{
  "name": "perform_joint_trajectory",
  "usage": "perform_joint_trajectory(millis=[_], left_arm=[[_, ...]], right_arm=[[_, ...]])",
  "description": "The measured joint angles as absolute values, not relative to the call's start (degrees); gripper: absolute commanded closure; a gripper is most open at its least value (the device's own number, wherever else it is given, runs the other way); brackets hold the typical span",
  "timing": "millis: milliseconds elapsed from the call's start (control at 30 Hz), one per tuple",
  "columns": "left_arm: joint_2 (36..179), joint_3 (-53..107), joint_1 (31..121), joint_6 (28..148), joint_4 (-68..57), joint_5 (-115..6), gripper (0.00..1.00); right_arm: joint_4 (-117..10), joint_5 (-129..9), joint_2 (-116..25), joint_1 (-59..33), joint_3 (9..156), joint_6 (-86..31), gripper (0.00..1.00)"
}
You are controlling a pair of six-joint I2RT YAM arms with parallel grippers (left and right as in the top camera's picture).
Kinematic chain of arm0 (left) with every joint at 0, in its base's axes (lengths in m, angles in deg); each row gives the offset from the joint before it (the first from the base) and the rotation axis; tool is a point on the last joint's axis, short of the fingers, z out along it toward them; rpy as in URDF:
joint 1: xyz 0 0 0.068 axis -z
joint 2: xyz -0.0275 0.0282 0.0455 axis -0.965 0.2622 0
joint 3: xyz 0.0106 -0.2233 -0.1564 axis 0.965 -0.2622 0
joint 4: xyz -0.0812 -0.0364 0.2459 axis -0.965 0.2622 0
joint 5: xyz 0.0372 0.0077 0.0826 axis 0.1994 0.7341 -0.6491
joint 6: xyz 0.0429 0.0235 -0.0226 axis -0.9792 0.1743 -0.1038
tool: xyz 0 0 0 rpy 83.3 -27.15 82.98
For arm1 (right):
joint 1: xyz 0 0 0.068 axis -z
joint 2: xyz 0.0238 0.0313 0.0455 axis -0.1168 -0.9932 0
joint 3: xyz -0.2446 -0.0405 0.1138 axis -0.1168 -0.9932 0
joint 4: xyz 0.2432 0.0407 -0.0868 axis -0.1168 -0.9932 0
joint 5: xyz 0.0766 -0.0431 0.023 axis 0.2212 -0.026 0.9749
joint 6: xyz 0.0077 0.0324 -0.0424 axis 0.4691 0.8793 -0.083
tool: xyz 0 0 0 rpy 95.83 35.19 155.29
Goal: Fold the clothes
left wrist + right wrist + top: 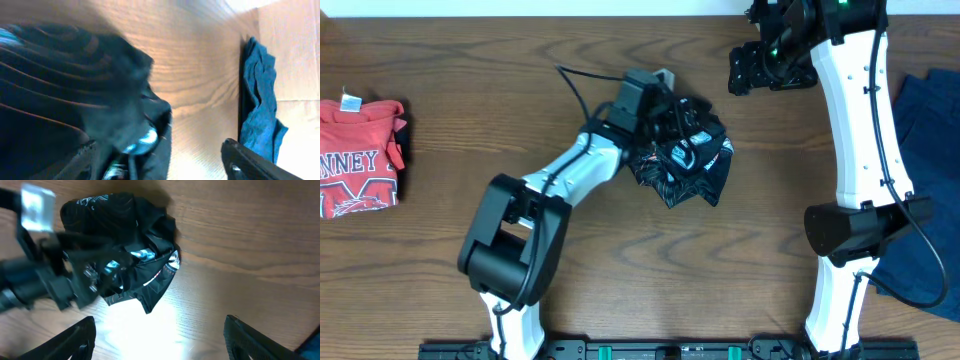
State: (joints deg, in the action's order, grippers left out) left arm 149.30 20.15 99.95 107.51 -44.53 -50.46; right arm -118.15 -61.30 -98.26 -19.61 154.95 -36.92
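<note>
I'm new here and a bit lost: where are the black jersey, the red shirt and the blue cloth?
black jersey [695,165]: overhead view, crumpled middle of the heap.
red shirt [355,165]: overhead view, printed front.
blue cloth [930,150]: overhead view, its upper part.

You have bare table [750,260] between the two arms, on the near side of the crumpled jersey [690,155]. The left arm [560,180] slants across the near-left approach (the left gripper [672,118] is right at the jersey). A red shirt [360,155] occupies the left edge. A blue garment [925,180] fills the right edge, beside the right arm [860,150].
</note>
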Motion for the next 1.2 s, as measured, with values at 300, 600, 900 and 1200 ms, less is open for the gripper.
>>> perform_joint_trajectory(millis=[300, 600, 900, 1200], left_arm=[[146.87, 22.49, 95.6, 104.84, -29.39, -46.26, 0.94], [146.17, 22.64, 96.74, 96.16, -14.53, -45.04, 0.93], [146.15, 22.66, 99.25, 90.61, -12.62, -48.25, 0.91], [148.34, 22.79, 99.34, 90.07, -21.74, -53.06, 0.85]], right_arm=[[-118.17, -61.3, -98.26, -19.61, 154.95, -36.9, 0.21], [-118.17, -61.25, -98.26, -19.61, 154.95, -36.92, 0.21], [-118.17, -60.12, -98.26, -19.65, 154.95, -36.9, 0.21], [-118.17, -59.37, -98.26, -20.92, 154.95, -36.9, 0.21]])
